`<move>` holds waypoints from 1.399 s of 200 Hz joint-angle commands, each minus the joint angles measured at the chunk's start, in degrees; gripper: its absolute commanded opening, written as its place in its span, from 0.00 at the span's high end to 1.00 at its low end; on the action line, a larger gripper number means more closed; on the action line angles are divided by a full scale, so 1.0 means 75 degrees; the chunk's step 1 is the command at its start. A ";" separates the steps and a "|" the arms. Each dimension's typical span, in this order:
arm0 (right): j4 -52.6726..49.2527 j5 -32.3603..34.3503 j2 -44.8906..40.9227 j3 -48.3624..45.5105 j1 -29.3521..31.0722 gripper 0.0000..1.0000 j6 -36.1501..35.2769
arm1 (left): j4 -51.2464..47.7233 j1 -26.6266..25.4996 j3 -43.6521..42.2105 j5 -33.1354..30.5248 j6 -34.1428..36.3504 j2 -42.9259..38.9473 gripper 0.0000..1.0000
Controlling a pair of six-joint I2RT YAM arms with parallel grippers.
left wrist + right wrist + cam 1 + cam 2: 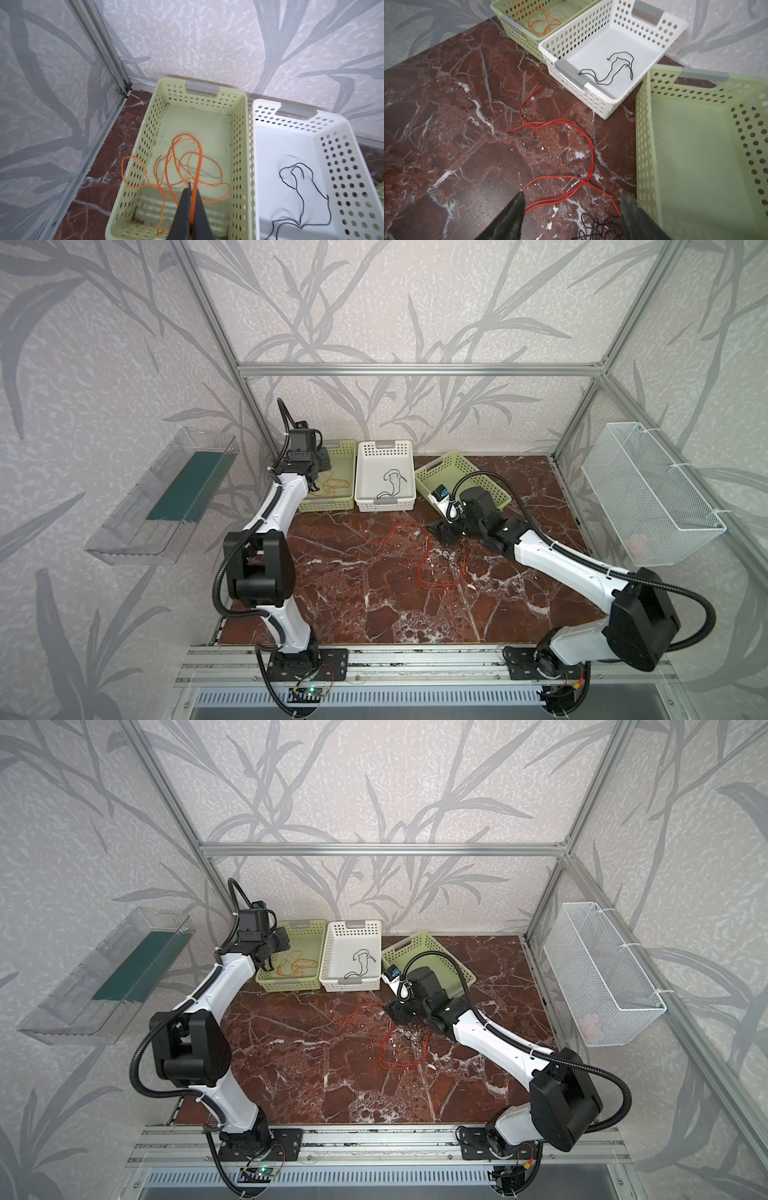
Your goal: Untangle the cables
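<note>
left claw [190,186] clamps orange cable [174,158] over far-left green basket [145,133]; open right claw [572,196] hovers just above red-black tangle [591,227], nearer arm.

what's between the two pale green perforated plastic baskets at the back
The white perforated plastic basket stands between them, with one thin black cable lying inside it; both top views show this.
</note>
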 commanded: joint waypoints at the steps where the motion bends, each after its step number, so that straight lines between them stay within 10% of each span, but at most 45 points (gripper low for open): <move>1: -0.0346 0.0193 -0.0330 -0.0014 -0.0003 0.28 -0.0106 | -0.0596 0.0034 0.0495 0.0362 0.0028 0.0822 0.94; 56: -0.1466 0.0799 -0.0230 0.0098 -0.0044 0.27 -0.0021 | 0.0036 0.0033 -0.0677 0.0583 0.0050 -0.0180 0.24; 64: -0.1692 0.0842 -0.0136 0.0157 -0.0057 0.27 0.0068 | 0.0317 0.0030 -0.1068 0.0605 0.0118 -0.0520 0.01; 175: -0.3154 0.0886 0.2123 0.1040 -0.0084 0.49 0.0663 | 0.1277 -0.1436 -0.4619 0.2206 0.1404 -0.4297 0.07; 204: -0.3072 0.0375 0.2650 0.1223 -0.0084 0.79 0.0484 | 0.1404 -0.2087 -0.5151 0.2853 0.1930 -0.4785 0.09; 244: -0.2315 -0.0969 0.1462 0.0881 -0.0072 1.00 0.0409 | 0.1882 -0.2690 -0.5859 0.3757 0.2055 -0.5140 0.27; 280: -0.1693 -0.1746 0.0234 0.0667 -0.0072 1.00 0.0662 | 0.2641 -0.3374 -0.6279 0.4121 0.2007 -0.4895 0.28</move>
